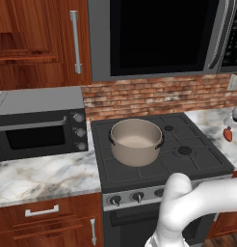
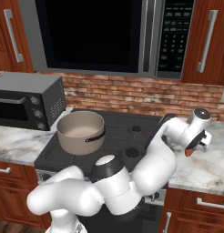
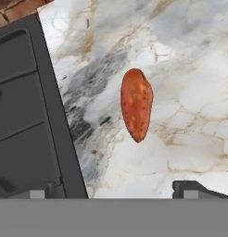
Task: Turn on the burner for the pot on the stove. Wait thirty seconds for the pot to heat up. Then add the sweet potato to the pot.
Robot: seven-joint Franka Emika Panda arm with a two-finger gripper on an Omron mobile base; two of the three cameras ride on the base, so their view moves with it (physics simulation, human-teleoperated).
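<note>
We are hovering our gripper [image 3: 115,189] over the marble counter [image 3: 190,55] with the jaws spread as wide as they go and nothing between them; in the hand view the two dark tips are showing at the lower left and lower right of the frame. The sweet potato [image 3: 136,104] is lying at the centre of that frame, flat on the marble and alone, apart from the black edge of the stove [image 3: 23,115] that is running down the left side.

We are judging the sweet potato to be light, firm and stiff, with a smooth skin that could be slippery, and its tapered ends are likely to squirt out of a pinch. So we are thinking of taking it across its thick middle, the fingers straddling the short width. It may also roll if one finger is touching it first.

In the left base view the pot [image 1: 136,141] is sitting just right of centre on its burner [image 1: 135,159], with the sweet potato [image 1: 228,134] at the right edge. The stove's raised edge and the pot's wall are standing between tuber and pot, so we are expecting to lift high. A toaster oven [image 1: 41,123] is standing at the left of the frame, well apart from our path. Whether the burner is lit, we cannot tell
</note>
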